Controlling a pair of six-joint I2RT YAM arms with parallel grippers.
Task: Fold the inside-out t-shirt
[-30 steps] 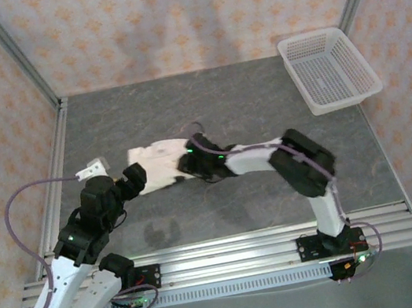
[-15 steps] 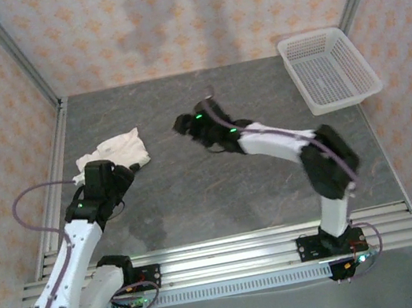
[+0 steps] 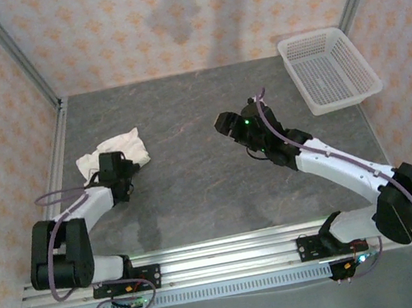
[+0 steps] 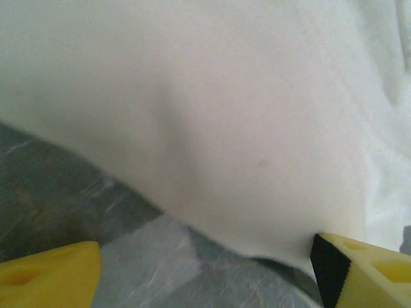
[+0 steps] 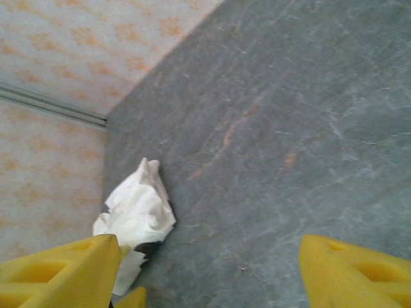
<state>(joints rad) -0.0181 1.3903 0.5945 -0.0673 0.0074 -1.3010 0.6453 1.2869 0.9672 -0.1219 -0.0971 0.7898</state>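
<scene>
The inside-out t-shirt [image 3: 119, 148] lies crumpled in a small white heap near the table's left edge. My left gripper [image 3: 117, 168] sits at the heap's near side. In the left wrist view the white cloth [image 4: 212, 115] spreads just ahead of my left gripper [image 4: 205, 282], which is open, with bare table between its yellow fingertips [image 4: 51, 276]. My right gripper [image 3: 225, 123] hovers over the middle of the table, well apart from the shirt. In the right wrist view my right gripper [image 5: 205, 282] is open with nothing in it, and the shirt [image 5: 138, 212] lies far off at lower left.
A white plastic mesh basket [image 3: 328, 68] stands at the back right corner. Metal frame posts and patterned walls bound the grey table [image 3: 197, 195] on the left, back and right. A rail runs along the near edge by the arm bases.
The shirt went from between both grippers near the middle to a heap at the left edge. The right gripper opened and drew back to the right. The left arm folded down beside the heap.
</scene>
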